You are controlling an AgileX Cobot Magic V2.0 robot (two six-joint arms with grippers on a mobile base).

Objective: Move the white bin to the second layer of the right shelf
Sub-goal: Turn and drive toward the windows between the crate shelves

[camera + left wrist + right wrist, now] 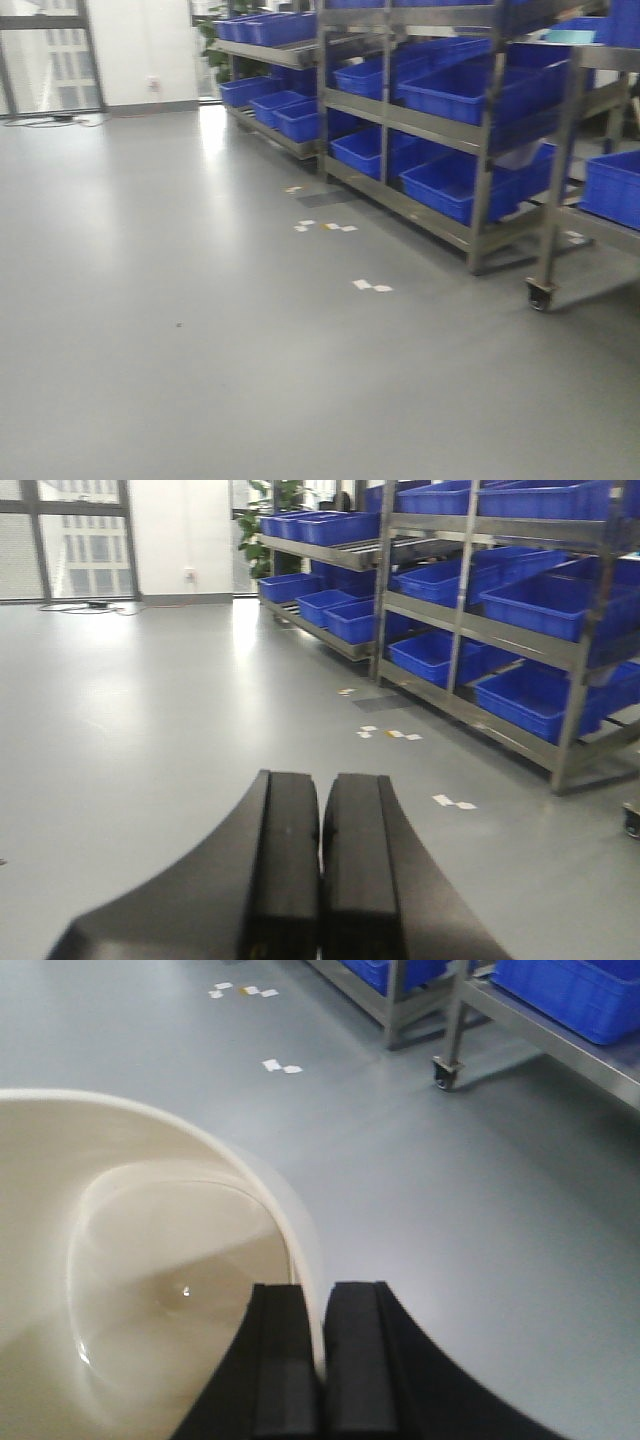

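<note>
Right hand (322, 1332) on white bin (130, 1260) rim

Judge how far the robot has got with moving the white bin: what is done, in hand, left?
Done: the right gripper has its jaws shut on the rim of the white bin. In hand: the bin hangs over grey floor, with the steel racks ahead. Left: reaching the racks and shelving the bin. The left gripper is shut, empty.

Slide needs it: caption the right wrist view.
Right gripper clamps the white bin by its rim over grey floor, blue crates beyond.
</note>
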